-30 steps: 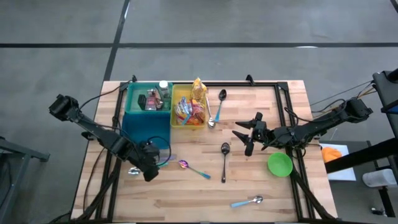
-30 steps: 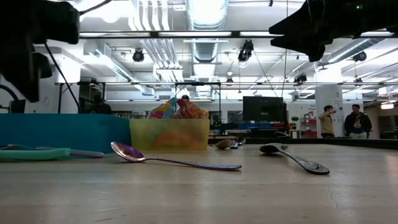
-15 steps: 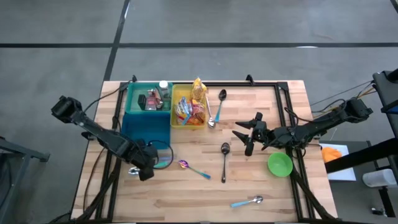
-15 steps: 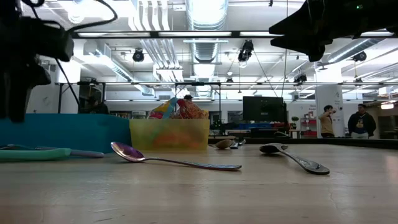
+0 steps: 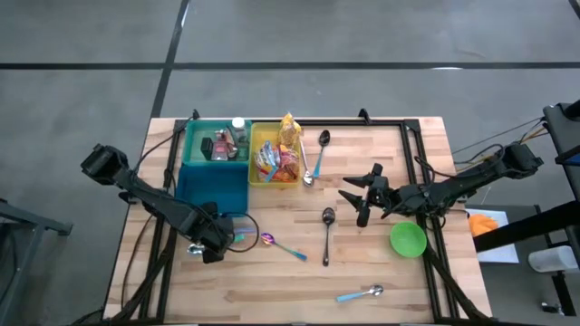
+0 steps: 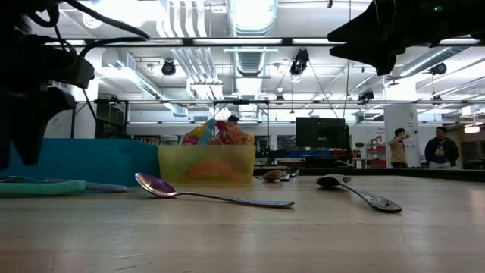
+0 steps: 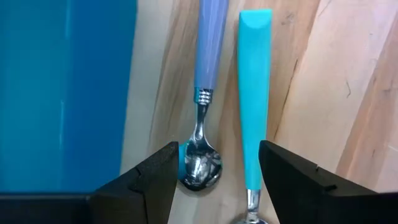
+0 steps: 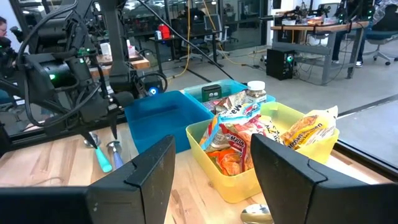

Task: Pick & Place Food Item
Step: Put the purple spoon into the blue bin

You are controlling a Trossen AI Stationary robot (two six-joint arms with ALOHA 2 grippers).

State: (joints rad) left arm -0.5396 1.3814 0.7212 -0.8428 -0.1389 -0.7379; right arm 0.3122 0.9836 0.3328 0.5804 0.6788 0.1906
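We're in a robotics lab, a big open industrial hall. Overhead run exposed ducts [image 6: 250, 57] and strip lights [image 6: 250, 11] along a bare ceiling. Beyond the wooden table [image 6: 303, 235] stand workbenches [image 8: 311, 28] loaded with electronics and cables, a dark monitor [image 6: 320, 132], and two people [image 6: 417, 148] standing at the far wall. The floor is plain grey concrete [image 5: 362, 32].

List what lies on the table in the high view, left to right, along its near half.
Left gripper → purple spoon → black spoon → blue-handled spoon → green bowl.
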